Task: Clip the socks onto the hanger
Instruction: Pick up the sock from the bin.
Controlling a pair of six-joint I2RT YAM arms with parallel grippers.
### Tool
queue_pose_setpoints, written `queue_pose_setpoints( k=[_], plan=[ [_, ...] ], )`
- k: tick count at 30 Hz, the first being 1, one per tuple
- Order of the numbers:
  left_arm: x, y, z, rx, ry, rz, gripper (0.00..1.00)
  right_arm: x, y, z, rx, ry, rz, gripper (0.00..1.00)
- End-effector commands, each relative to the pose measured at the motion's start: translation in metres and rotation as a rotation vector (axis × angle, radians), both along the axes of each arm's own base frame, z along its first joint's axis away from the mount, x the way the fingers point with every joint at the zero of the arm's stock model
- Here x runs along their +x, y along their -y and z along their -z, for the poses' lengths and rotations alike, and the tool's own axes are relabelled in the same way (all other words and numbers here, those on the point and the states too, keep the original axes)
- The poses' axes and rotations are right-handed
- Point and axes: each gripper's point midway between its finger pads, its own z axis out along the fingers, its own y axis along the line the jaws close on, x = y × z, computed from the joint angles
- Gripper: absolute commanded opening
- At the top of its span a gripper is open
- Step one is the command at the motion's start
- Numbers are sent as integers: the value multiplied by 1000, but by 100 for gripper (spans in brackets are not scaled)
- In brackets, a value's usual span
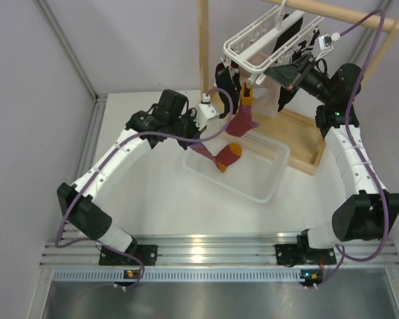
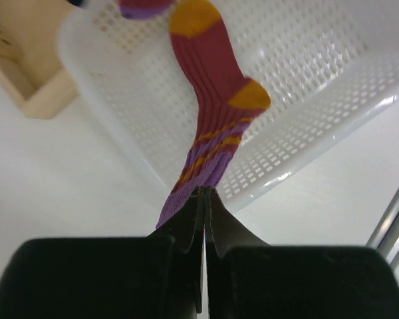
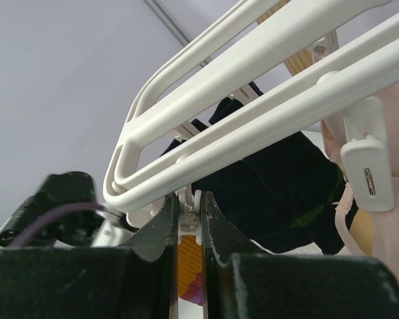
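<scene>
Hands both closed: left hand (image 2: 204, 199) low on maroon sock (image 2: 209, 80), right hand (image 3: 188, 203) high on peg (image 3: 186, 229) of hanger (image 3: 266, 126).

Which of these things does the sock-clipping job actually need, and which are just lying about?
In the job: maroon sock in the left gripper; white peg hanger; peg in the right gripper; navy socks; white slotted basket.
Just lying about: wooden rack; pale pink garment.
</scene>
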Motion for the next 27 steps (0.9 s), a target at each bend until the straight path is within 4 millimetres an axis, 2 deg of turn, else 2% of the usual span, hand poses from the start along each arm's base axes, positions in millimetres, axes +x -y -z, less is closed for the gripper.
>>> queue_pose_setpoints(
  k=[1, 2, 3, 5, 9, 10, 13, 16, 17, 20, 21, 22, 24, 25, 27],
  plan=[
    [19, -1, -101, -225, 224, -158, 0, -6, 1, -21, -19, 74, -12, 0],
    [23, -7, -124, -282, 268, -226, 0, -6, 1, -22, -21, 77, -10, 0],
    [24, -10, -136, -317, 288, -254, 0, -7, 0, -23, -21, 79, -9, 0],
    [24, -20, -173, -415, 357, -328, 0, -7, 1, -23, -22, 80, -7, 0],
    [19, -32, -226, -517, 461, -373, 0, -7, 1, -24, -26, 77, -6, 0],
    [16, -33, -233, -524, 477, -356, 0, -7, 1, -26, -27, 81, -4, 0],
    [8, -25, -234, -531, 496, -270, 0, -8, 2, -26, -33, 85, -1, 0],
    [4, -9, -220, -540, 515, -165, 0, -9, 2, -24, -37, 82, 3, 0],
    [6, -4, -205, -506, 515, -142, 0, -11, 2, -25, -40, 88, 3, 0],
    [9, 20, -183, -457, 534, -73, 0, -11, 3, -23, -47, 86, 9, 0],
    [10, 26, -169, -441, 526, -62, 0, -11, 2, -22, -48, 85, 7, 0],
    [12, 42, -157, -437, 515, -34, 0, -10, 3, -20, -48, 79, 8, 0],
    [12, 59, -135, -395, 503, 8, 0, -10, 3, -21, -49, 82, 10, 0],
    [10, 78, -126, -402, 497, 52, 0, -9, 3, -21, -50, 83, 9, 0],
    [-1, 100, -105, -385, 478, 121, 0, -8, 5, -22, -52, 87, 14, 0]
  ],
)
